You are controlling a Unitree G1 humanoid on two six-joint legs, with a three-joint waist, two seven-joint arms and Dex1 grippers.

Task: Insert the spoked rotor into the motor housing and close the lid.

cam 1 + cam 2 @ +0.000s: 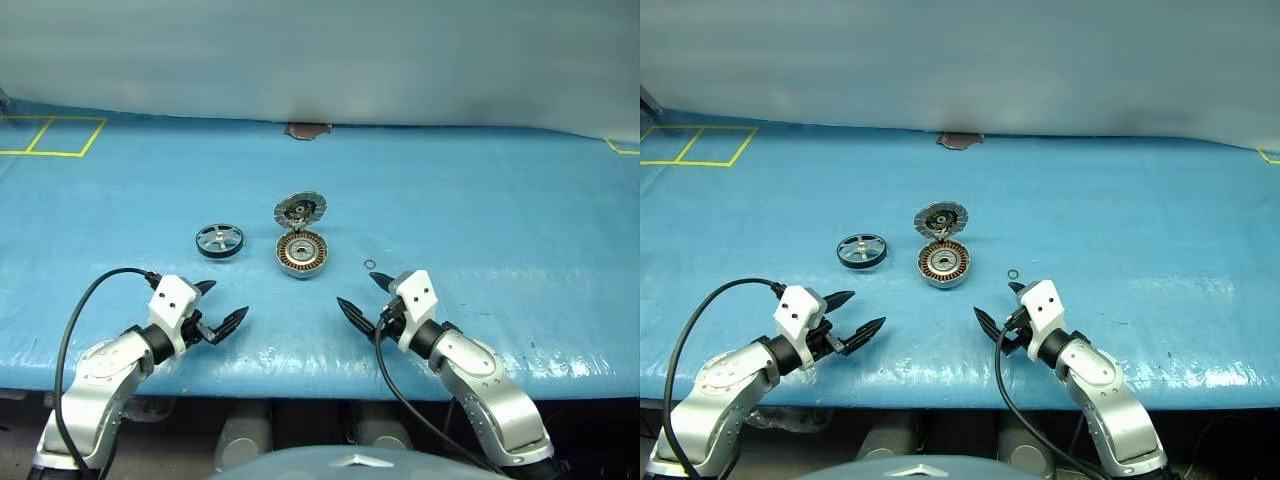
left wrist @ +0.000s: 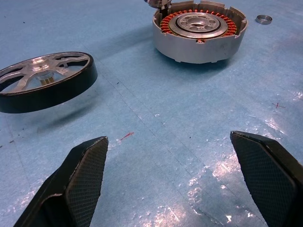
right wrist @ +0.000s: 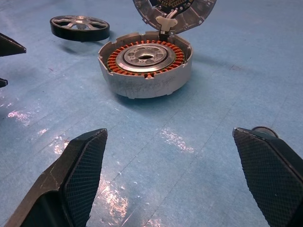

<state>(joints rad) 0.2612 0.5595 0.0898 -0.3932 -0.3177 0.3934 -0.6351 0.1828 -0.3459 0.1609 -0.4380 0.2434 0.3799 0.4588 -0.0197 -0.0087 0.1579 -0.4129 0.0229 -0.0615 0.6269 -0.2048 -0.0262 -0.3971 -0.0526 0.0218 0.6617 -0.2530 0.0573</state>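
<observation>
The spoked rotor [image 1: 219, 241], black-rimmed with silver spokes, lies flat on the blue table, left of the motor housing [image 1: 301, 252]. Copper windings ring the housing's central bearing [image 3: 144, 58]. Its lid [image 1: 300, 210] stands open, hinged at the far side. My left gripper [image 1: 224, 307] hovers open near the front edge, short of the rotor [image 2: 45, 80]. My right gripper [image 1: 363, 297] is open too, in front and to the right of the housing [image 2: 199, 29]. Neither holds anything.
A small metal ring [image 1: 369, 265] lies on the table just right of the housing, close to my right gripper's far finger. Yellow tape lines [image 1: 50, 135] mark the far left of the table. A brown patch [image 1: 307, 130] sits at the far edge.
</observation>
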